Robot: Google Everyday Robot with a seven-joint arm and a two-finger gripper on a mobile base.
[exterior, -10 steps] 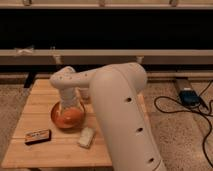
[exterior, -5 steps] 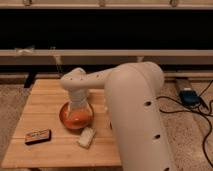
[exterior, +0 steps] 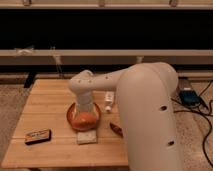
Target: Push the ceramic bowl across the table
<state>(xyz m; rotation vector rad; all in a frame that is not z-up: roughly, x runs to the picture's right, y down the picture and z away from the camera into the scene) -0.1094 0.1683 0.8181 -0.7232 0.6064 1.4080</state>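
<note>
Across the right half of the view, the bulky white robot arm is reaching from the near right corner toward the middle of the rectangular light wooden butcher-block surface, blocking the surface's right side from sight. Its wrist is bending downward over the round, shallow, glossy orange ceramic bowl, and the claw is sitting down inside or right at the bowl's hollow; whether its fingers are spread or closed cannot be told, and nothing shows it gripping anything.

The bowl is resting near the middle of the surface, a little toward the near edge, with bare wood lying to its left and behind it. Judging by that, the push is looking under way but unfinished: the claw is placed against the bowl, and plenty of surface is remaining for the bowl to cross.

Just in front of the bowl, a small pale rectangular packet is lying nearly touching its rim. Near the front left corner, a dark flat bar-shaped packet is carrying an orange band, but its print is not readable. A small white bottle-like item is lying just right of the bowl, label unreadable. A small reddish-brown object is lying beside the arm.
</note>
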